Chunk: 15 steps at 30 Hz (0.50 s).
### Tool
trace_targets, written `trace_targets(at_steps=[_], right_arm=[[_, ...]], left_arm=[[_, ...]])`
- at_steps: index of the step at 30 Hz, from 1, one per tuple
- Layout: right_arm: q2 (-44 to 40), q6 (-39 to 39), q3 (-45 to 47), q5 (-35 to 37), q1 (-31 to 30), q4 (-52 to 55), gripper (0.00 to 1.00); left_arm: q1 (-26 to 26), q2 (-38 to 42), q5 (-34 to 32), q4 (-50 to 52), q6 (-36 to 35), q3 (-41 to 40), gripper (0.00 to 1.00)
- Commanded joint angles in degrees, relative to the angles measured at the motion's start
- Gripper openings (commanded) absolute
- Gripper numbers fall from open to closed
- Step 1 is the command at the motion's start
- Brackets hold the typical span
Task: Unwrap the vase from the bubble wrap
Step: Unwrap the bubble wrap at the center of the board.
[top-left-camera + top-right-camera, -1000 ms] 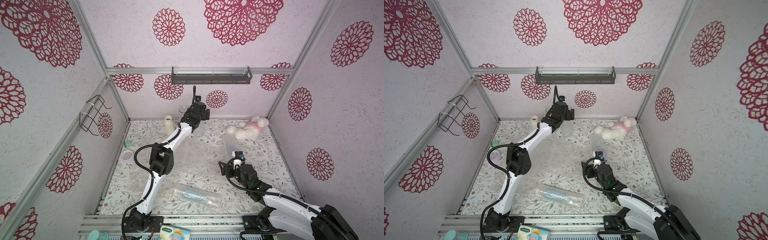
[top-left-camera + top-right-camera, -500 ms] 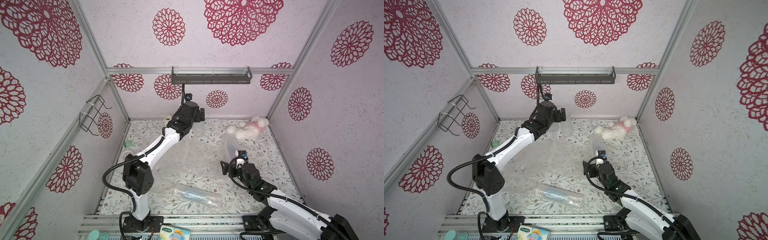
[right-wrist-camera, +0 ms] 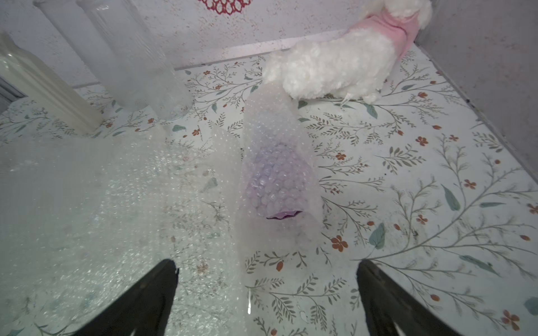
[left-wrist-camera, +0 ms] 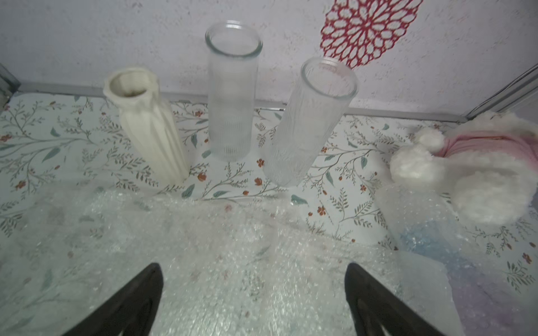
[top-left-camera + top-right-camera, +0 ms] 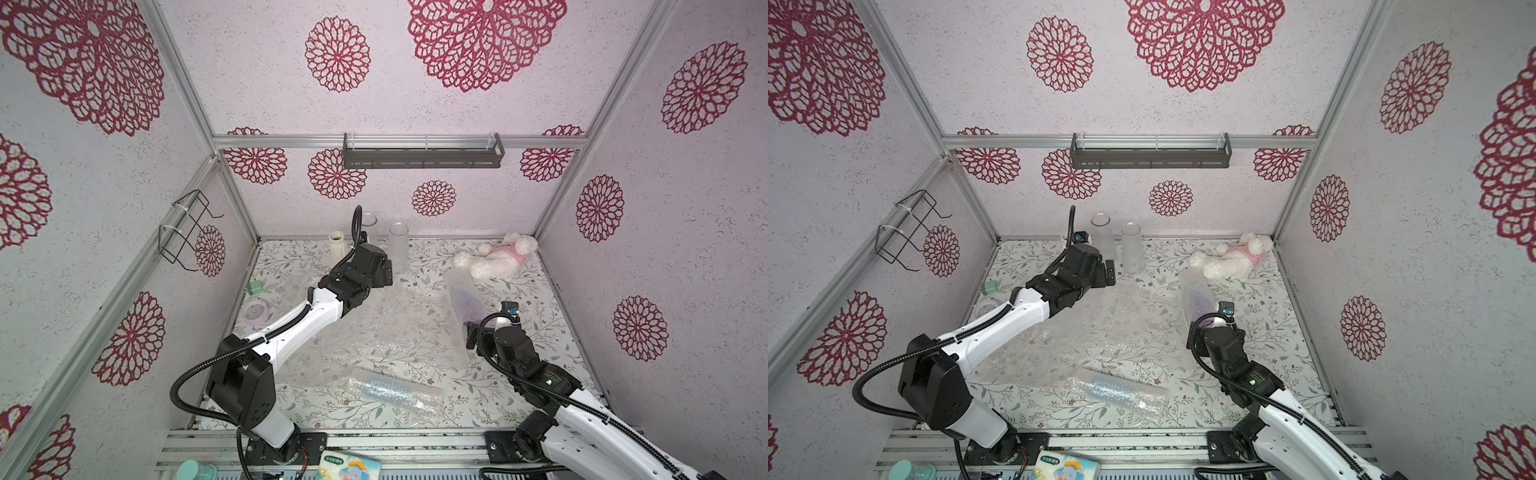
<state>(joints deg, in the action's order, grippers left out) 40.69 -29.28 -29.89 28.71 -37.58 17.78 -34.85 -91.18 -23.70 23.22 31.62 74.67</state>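
Observation:
A purple vase rolled in bubble wrap (image 5: 465,305) (image 5: 1198,299) (image 3: 276,180) lies right of centre, its purple rim showing through the wrap. My right gripper (image 5: 469,333) (image 3: 266,263) is open, and its jaws hover above the table just short of the roll's near end. A second wrapped roll with a bluish vase (image 5: 390,390) (image 5: 1121,392) lies near the front. Loose flat bubble wrap sheets (image 5: 386,328) (image 4: 233,261) cover the middle. Over their far edge my left gripper (image 5: 388,272) (image 4: 251,266) hovers open and empty.
At the back wall stand a cream ribbed vase (image 4: 148,125) and two bare glass vases (image 4: 231,96) (image 4: 308,122). A white plush toy (image 5: 498,259) lies at the back right. A tape roll (image 5: 257,311) and a green block (image 5: 254,286) sit at the left edge.
My left arm has drawn back from the vases at the back wall, with its elbow swinging left and low. The right gripper has stayed by the purple roll.

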Motion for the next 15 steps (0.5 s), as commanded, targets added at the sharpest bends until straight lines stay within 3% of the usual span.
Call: trace_targets(at_steps=[1, 6, 15], right_arm=[[1.81, -1.07, -3.89, 4.52, 0.27, 5.3, 0.98], [6.78, 1.3, -8.33, 4.16, 2.14, 6.32, 0.96], [15.68, 3.35, -13.74, -10.5, 14.92, 1.6, 0.9]], left_arm=[[-0.27, 2.92, -1.04, 4.19, 4.56, -2.49, 0.97], [-0.31, 2.64, 1.57, 7.0, 7.96, -6.75, 0.93], [-1.68, -1.47, 5.98, 7.18, 9.17, -9.07, 0.84]])
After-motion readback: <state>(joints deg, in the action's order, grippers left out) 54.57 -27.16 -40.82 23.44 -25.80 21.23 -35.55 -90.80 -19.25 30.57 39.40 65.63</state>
